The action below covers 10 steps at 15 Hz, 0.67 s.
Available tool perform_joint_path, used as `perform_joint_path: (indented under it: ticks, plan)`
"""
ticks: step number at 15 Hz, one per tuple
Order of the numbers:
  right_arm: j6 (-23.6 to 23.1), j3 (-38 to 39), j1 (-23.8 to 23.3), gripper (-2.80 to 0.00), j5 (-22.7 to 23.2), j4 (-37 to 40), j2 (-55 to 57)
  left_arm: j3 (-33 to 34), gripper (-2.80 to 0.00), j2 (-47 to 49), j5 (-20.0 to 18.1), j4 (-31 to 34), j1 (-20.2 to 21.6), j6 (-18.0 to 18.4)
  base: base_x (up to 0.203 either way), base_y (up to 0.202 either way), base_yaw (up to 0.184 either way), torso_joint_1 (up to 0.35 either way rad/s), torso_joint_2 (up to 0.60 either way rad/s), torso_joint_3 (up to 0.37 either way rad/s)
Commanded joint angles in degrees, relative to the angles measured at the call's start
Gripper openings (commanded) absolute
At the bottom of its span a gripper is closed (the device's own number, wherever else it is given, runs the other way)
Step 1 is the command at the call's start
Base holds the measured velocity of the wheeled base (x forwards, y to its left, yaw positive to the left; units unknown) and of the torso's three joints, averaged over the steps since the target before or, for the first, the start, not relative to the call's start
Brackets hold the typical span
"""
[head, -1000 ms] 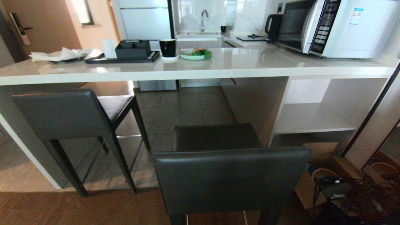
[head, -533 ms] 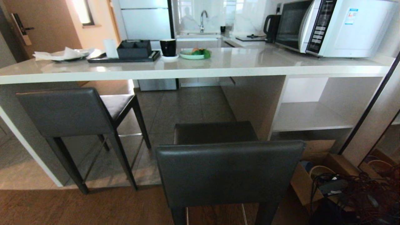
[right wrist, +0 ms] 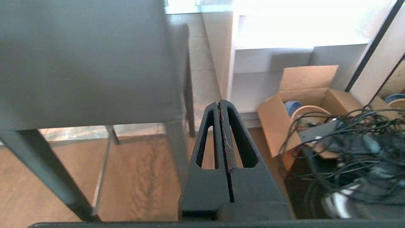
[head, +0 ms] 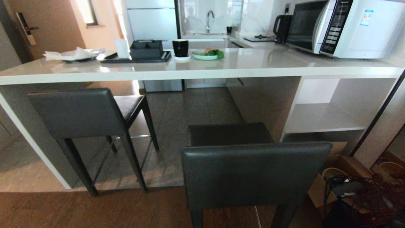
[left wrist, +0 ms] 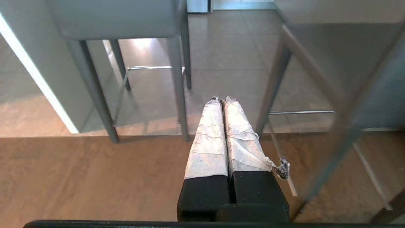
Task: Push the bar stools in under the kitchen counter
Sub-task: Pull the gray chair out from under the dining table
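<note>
Two dark grey leather bar stools (head: pixel 253 171) are seen ahead of each empty, closed pincer (left wrist: pixel 221 99).

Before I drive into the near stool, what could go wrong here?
The near stool stands close to the counter's white panel; pushed off-line, it might catch there. The cardboard box and cable tangle on the right could snag the base. Both grippers are shut, so it may twist.
</note>
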Motion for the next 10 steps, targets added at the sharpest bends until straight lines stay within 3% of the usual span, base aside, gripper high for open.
perform_joint_path:
  ticks: [1, 10]
  plan:
    - [0.0, -0.1, 0.0, -2.8, 0.0, 0.0, 0.1, 0.0, -2.8, 0.1, 0.0, 0.0, 0.0, 0.0, 0.0, 0.201, -0.002, -0.002, 0.0, 0.001]
    - [-0.1, 0.0, 0.1, -2.8, 0.0, 0.0, 0.0, 0.0, -2.8, 0.1, 0.0, 0.0, 0.0, 0.0, 0.0, 0.197, -0.002, 0.002, 0.0, 0.003]
